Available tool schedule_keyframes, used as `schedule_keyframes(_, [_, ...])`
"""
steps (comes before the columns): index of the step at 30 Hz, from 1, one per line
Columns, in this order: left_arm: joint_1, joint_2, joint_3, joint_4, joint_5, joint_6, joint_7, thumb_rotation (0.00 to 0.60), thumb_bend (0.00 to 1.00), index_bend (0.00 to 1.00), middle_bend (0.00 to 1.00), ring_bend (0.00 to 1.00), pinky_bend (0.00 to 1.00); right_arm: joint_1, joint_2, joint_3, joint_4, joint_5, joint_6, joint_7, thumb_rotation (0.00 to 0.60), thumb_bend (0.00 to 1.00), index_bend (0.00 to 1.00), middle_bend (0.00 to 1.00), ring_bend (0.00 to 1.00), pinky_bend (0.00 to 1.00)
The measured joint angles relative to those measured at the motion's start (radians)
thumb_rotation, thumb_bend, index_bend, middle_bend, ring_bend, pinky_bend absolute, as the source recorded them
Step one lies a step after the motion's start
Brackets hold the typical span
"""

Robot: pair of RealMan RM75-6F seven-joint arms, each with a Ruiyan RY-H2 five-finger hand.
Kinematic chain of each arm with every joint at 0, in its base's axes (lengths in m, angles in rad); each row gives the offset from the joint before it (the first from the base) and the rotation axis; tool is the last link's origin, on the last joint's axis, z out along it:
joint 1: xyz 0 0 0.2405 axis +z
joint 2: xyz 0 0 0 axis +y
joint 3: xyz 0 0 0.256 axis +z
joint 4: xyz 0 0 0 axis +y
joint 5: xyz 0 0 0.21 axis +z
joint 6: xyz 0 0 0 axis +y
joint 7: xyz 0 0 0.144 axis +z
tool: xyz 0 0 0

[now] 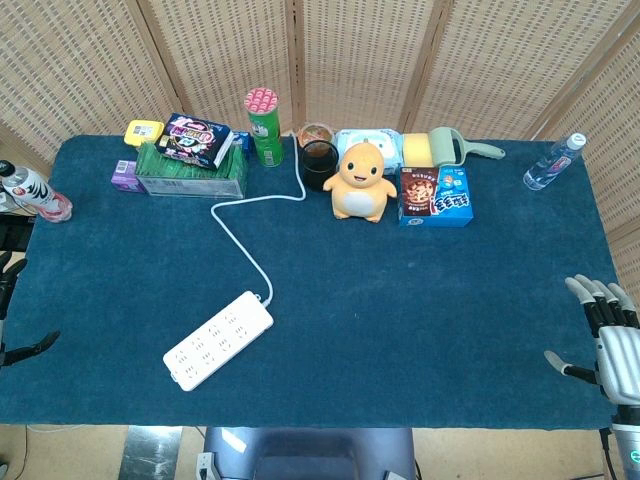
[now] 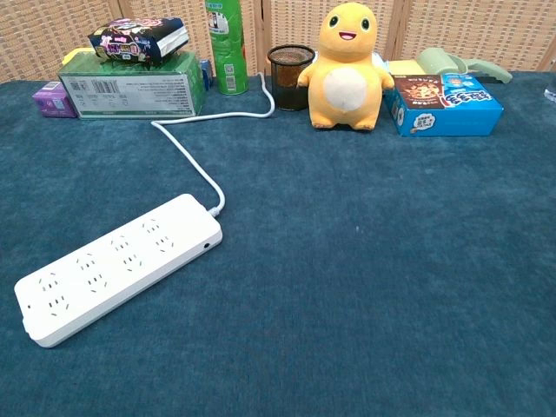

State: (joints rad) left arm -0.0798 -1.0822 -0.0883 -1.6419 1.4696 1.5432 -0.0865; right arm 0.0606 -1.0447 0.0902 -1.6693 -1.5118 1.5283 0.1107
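Both hands empty: right hand [image 1: 610, 335] fingers spread at table edge; left hand [image 1: 12, 300] open at left table edge, nearest power strip [image 1: 218, 339]

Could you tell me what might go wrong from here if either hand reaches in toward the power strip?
1. The power strip trails a white cord that runs back beside the dark cup; dragging the strip could probably pull the cord against the cup and tip it.
2. The right hand sits open at the table's far right edge, well away from the strip, so a long reach is likely needed.
3. The left hand is open above the table's left edge, clear of the strip.
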Motion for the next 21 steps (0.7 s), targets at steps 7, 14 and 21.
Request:
schedule_keyframes(7, [0.0, 0.005, 0.004, -0.004, -0.001, -0.009, 0.0, 0.6, 0.04, 0.0, 0.0, 0.0, 0.04, -0.002, 0.001, 0.0, 0.0, -0.001, 0.004, 0.001, 0.6, 0.0, 0.1, 0.1, 0.12, 0.0])
schedule_keyframes(14, [-0.009, 0.012, 0.004, -0.017, -0.002, -0.03, -0.007, 0.6, 0.04, 0.0, 0.61, 0.56, 0.42, -0.002, 0.003, 0.002, 0.003, 0.006, 0.001, 0.005, 0.6, 0.0, 0.1, 0.1, 0.12, 0.0])
schedule_keyframes(21, [-0.036, -0.037, -0.002, 0.014, 0.017, -0.049, -0.017, 0.6, 0.04, 0.0, 1.0, 1.0, 1.0, 0.001, -0.001, 0.002, 0.005, 0.014, -0.011, -0.003, 0.6, 0.0, 0.09, 0.1, 0.12, 0.0])
